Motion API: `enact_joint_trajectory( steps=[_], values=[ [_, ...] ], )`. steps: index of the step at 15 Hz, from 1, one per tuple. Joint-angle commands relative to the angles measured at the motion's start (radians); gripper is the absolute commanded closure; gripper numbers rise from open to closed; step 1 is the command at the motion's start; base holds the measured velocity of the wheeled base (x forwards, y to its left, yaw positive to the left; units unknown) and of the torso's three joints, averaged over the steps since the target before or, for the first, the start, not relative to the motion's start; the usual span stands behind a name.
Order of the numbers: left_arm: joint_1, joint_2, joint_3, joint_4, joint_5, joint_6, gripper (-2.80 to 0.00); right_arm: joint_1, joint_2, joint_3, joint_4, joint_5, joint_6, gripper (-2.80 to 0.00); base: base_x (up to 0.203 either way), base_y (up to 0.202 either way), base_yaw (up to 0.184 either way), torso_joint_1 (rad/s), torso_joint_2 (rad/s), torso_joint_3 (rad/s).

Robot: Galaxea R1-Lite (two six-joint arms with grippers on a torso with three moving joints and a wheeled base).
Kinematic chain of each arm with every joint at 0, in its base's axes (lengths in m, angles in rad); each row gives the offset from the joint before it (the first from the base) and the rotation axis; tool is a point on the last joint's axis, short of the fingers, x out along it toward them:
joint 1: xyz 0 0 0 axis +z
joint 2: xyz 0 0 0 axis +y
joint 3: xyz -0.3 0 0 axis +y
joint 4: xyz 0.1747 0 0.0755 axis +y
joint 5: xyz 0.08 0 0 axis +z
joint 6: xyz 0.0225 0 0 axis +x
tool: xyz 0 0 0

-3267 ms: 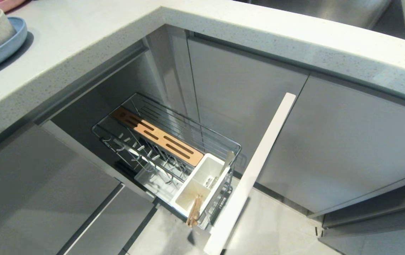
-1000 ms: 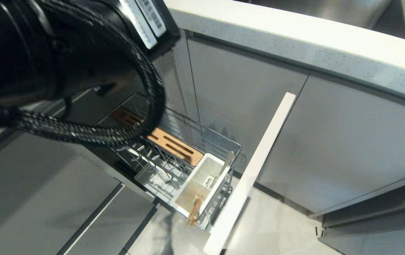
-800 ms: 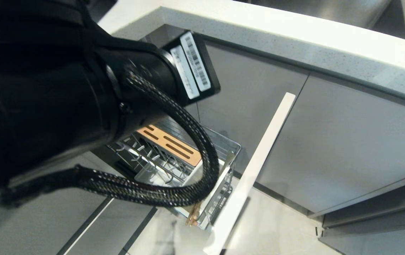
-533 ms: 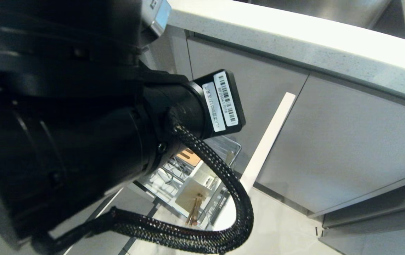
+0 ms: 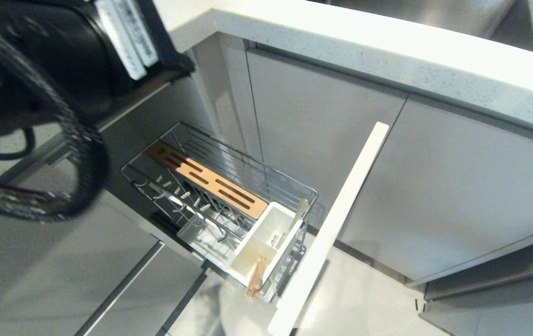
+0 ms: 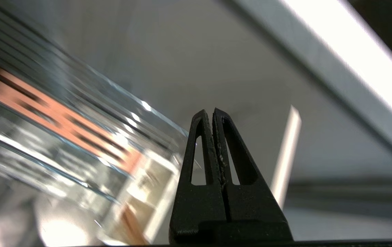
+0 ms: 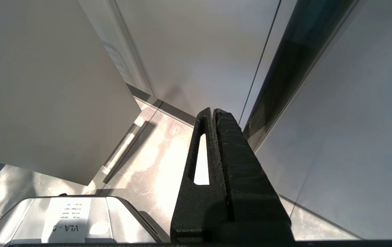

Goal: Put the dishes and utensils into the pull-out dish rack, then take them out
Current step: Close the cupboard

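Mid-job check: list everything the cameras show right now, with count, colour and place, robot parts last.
pull-out dish rack: one, chrome wire, drawn out of the corner cabinet.
wooden strip: one, tan, slotted, along the rack's top.
caddy: one, white, at the rack's door end.
chopsticks: one pair, light brown, standing in the caddy.
spoon: at least one, silver, in the caddy's other compartment.
door front: one, pale edge, at the rack's outer end.
countertop: one, speckled white, above the cabinets.
left hand: black, shut, empty, above the rack.
right hand: black, shut, empty, near the floor.
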Motion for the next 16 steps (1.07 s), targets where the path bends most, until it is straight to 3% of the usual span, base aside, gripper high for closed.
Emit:
enact_joint_trajectory(
  steps=[1, 5, 7, 9, 13, 14, 16],
  values=[
    [0.184, -0.171, 0.032, -0.046, -0.086, 0.094, 0.00, 0.000, -0.004, 0.002, 0.000, 0.000, 0.000, 0.00, 0.000, 0.000, 0.000, 0.000, 0.00, 0.000],
    [0.565, -0.402, 0.131, -0.103, -0.362, 0.247, 0.00, 0.001, -0.004, 0.002, 0.000, 0.000, 0.000, 0.00, 0.000, 0.000, 0.000, 0.000, 0.00, 0.000],
    [0.731, -0.533, 0.167, -0.047, -0.505, 0.282, 0.00, 0.000, -0.004, 0.002, 0.000, 0.000, 0.000, 0.00, 0.000, 0.000, 0.000, 0.000, 0.00, 0.000],
    [0.829, -0.679, 0.220, 0.052, -0.633, 0.297, 0.00, 0.000, -0.004, 0.002, -0.001, -0.001, 0.000, 0.00, 0.000, 0.000, 0.000, 0.000, 0.00, 0.000],
    [0.926, -0.966, 0.357, 0.144, -0.720, 0.313, 0.00, 0.000, -0.004, 0.002, 0.000, 0.000, 0.000, 0.00, 0.000, 0.000, 0.000, 0.000, 0.00, 0.000],
    [0.947, -1.028, 0.421, 0.151, -0.723, 0.323, 0.00, 0.000, -0.004, 0.002, -0.001, 0.000, 0.000, 0.00, 0.000, 0.000, 0.000, 0.000, 0.00, 0.000],
    [0.985, -1.062, 0.518, 0.163, -0.663, 0.333, 0.00, 0.000, -0.004, 0.002, 0.000, 0.000, 0.000, 0.00, 0.000, 0.000, 0.000, 0.000, 0.00, 0.000]
  ],
)
